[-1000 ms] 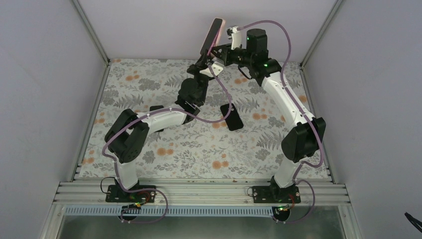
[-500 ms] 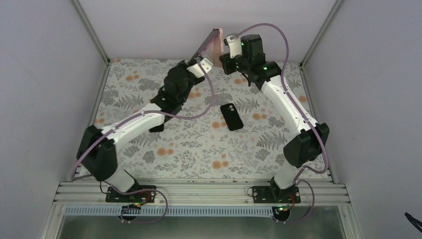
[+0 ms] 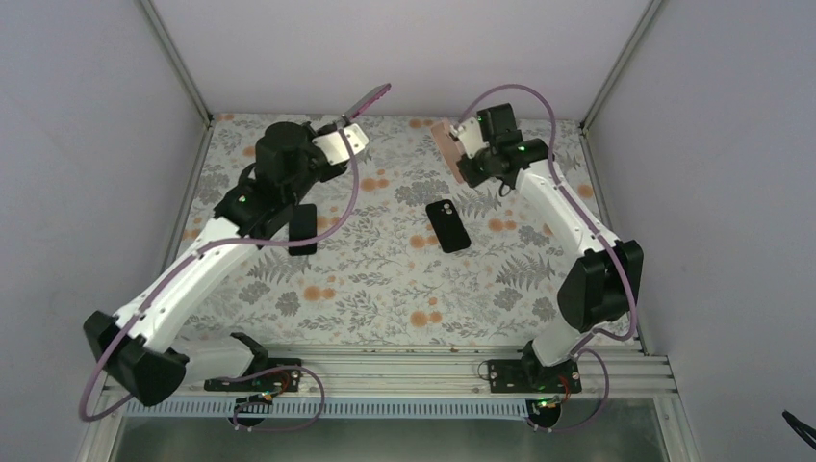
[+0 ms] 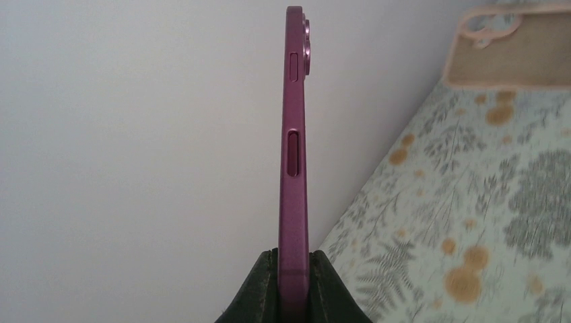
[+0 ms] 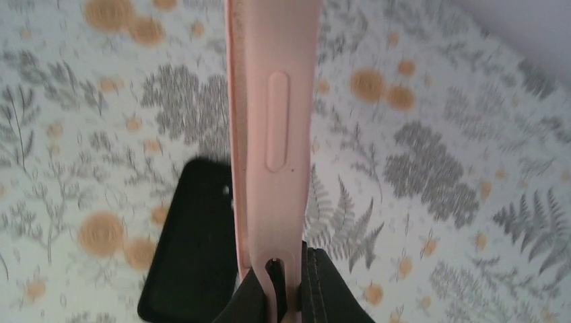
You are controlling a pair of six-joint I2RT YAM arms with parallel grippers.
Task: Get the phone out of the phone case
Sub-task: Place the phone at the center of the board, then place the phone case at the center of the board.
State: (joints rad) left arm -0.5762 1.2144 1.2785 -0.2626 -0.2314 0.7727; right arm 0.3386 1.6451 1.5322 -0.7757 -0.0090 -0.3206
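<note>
The floral counter (image 3: 385, 279) carries two I2RT arms, one to each side, both raised over its far half. There is one magenta phone (image 4: 294, 168), held above the counter's far-left part. The left gripper (image 4: 294, 259) is pinching its lower end so that it shows edge-on. There is also one pink phone case (image 5: 273, 121), held well apart over the far-right part. The right gripper (image 5: 286, 269) is clamped on its end, and the case holds nothing. Two black items lie flat on the counter. A black phone (image 3: 448, 225) lies near the case, and a dark slab (image 3: 303, 228) lies beside the left arm, too small to identify.
</note>
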